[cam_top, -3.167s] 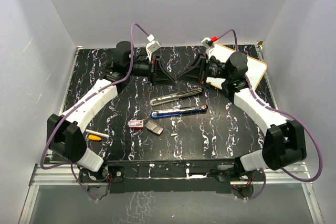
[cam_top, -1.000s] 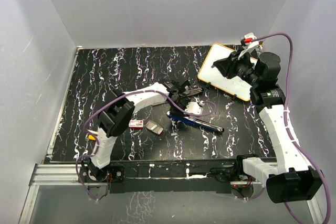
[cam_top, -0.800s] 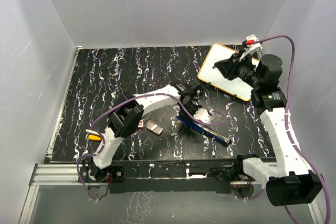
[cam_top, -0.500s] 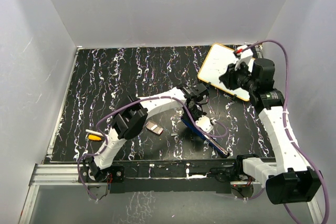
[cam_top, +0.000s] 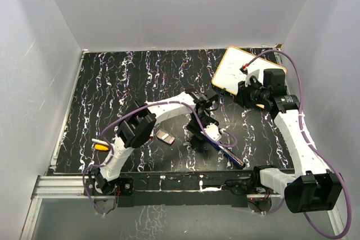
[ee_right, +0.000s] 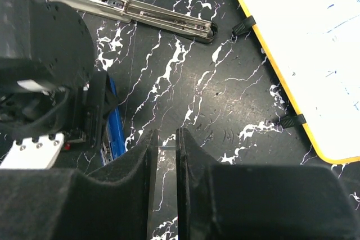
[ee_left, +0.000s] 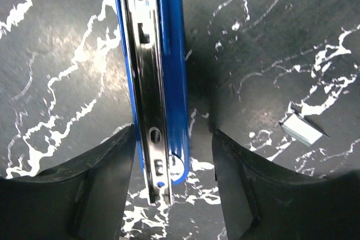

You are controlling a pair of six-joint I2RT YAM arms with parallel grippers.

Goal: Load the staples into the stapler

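The blue stapler (ee_left: pixel 169 54) lies open, its metal channel up, slanting toward the near right of the table (cam_top: pixel 225 149). My left gripper (ee_left: pixel 173 139) is open, one finger on each side of the stapler's rounded end, the left finger close against it; it shows in the top view (cam_top: pixel 201 132). A silver stapler (ee_right: pixel 126 7) lies farther back. The tan-grey inner tray (cam_top: pixel 164 136) sits left of the blue stapler. The red-pink box is hidden behind my left arm. My right gripper (ee_right: pixel 166 136), also in the top view (cam_top: pixel 243 91), holds a thin staple strip, with only a narrow slit between its jaws.
A yellow-rimmed whiteboard (cam_top: pixel 247 70) lies at the back right, with black clips on its edge (ee_right: pixel 289 121). An orange-and-white pen (cam_top: pixel 101 145) lies near the left front edge. A small silvery-grey piece (ee_left: pixel 304 130) lies on the black marbled table (cam_top: pixel 112 94) left of my left gripper.
My left arm has swung across to the blue stapler, which has turned and slid toward the near right. My right arm has come down and out from the centre toward the whiteboard.
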